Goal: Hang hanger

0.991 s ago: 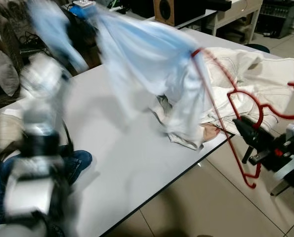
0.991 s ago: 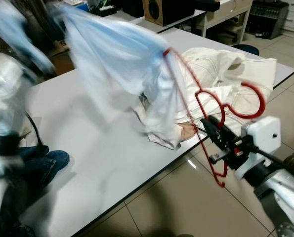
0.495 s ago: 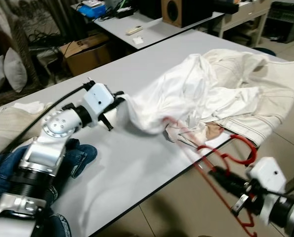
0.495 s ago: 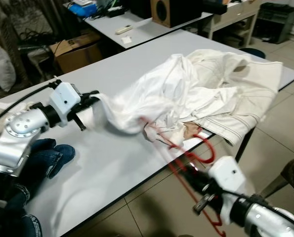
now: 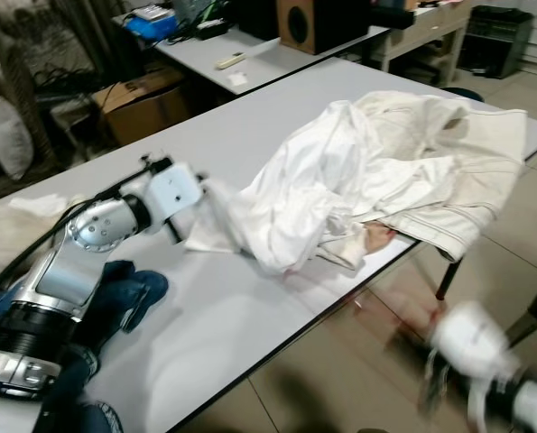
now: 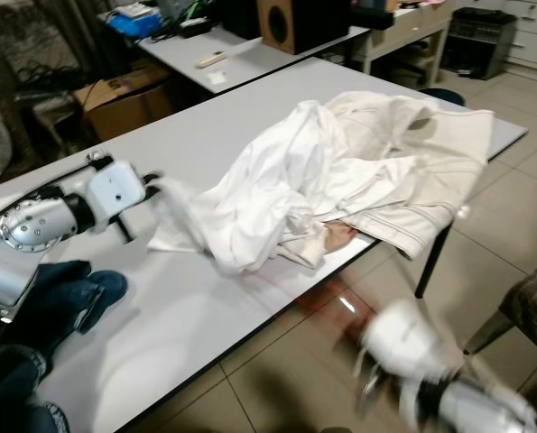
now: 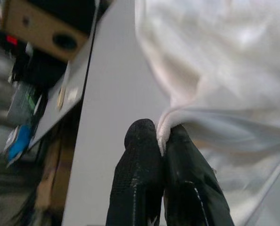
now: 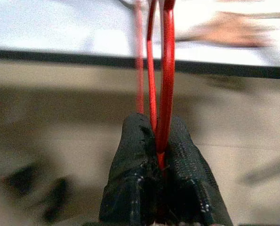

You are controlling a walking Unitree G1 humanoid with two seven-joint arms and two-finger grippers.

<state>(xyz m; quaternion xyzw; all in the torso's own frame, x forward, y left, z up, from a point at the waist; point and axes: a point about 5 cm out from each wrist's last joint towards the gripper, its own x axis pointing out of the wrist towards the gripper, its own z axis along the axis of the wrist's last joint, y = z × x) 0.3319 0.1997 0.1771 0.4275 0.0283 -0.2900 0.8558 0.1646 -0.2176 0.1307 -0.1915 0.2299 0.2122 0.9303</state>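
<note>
Right wrist view shows the right gripper with jaws clamped on the thin red plastic hanger below the grey table edge, so it could slide into the white garment whose hem the left gripper pinches shut.

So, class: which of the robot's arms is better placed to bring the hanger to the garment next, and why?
The right. Its end effector is already shut on the red hanger, below the table edge. The left end effector is pinching the white garment.
</note>
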